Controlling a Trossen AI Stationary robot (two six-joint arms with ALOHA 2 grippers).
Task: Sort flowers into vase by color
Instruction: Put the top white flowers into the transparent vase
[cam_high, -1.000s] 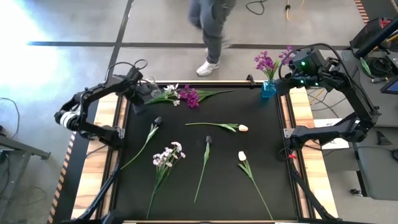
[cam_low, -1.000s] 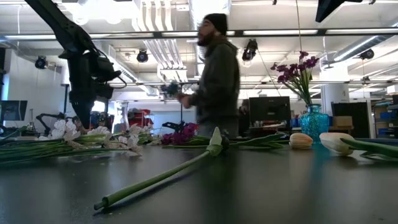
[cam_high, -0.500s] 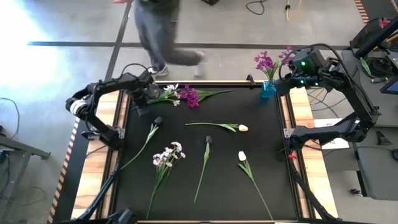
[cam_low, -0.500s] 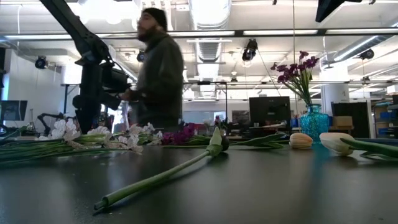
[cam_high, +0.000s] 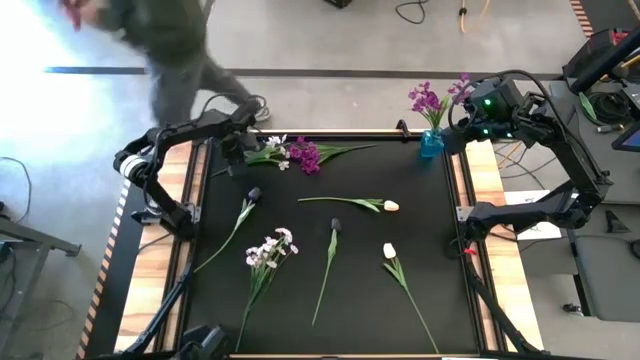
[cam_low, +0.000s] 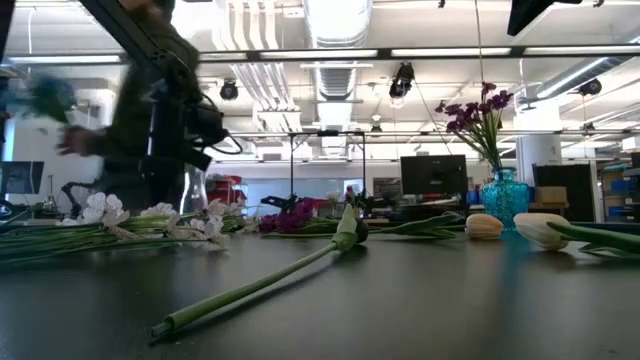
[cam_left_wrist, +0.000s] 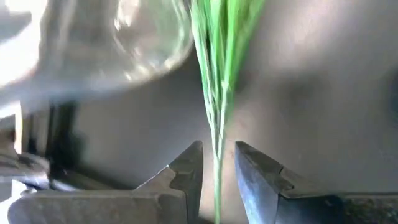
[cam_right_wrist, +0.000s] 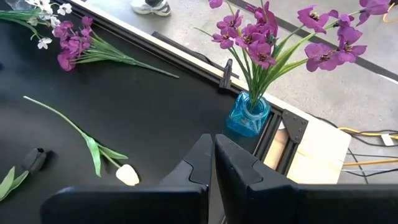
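Left gripper (cam_left_wrist: 217, 168): at the far-left corner of the table (cam_high: 420, 250), fingers parted only narrowly, a thin green stem running between them; whether they actually pinch it I cannot tell.
White spray (cam_high: 268, 152): lies at the far-left edge, blossoms pointing inward, stem end reaching toward the left gripper.
Clear glass vase (cam_left_wrist: 134, 40): just beside the green stems ahead of the left fingers, blurred.
Magenta spray (cam_high: 308, 155): on the mat, touching the white spray's blossoms, stem pointing right.
Right gripper (cam_right_wrist: 213, 158): poised above the far-right corner, fingers nearly together, holding nothing.
Blue vase (cam_high: 431, 142): at the far-right corner, purple flowers (cam_high: 432, 99) standing in it, near the right gripper.
Dark tulips (cam_high: 251, 195): two, mid-table, apart.
Cream tulips (cam_high: 389, 206): two, right of centre.
Second white spray (cam_high: 271, 248): near side, left of centre.
Person (cam_high: 165, 40): walking past beyond the far-left corner.
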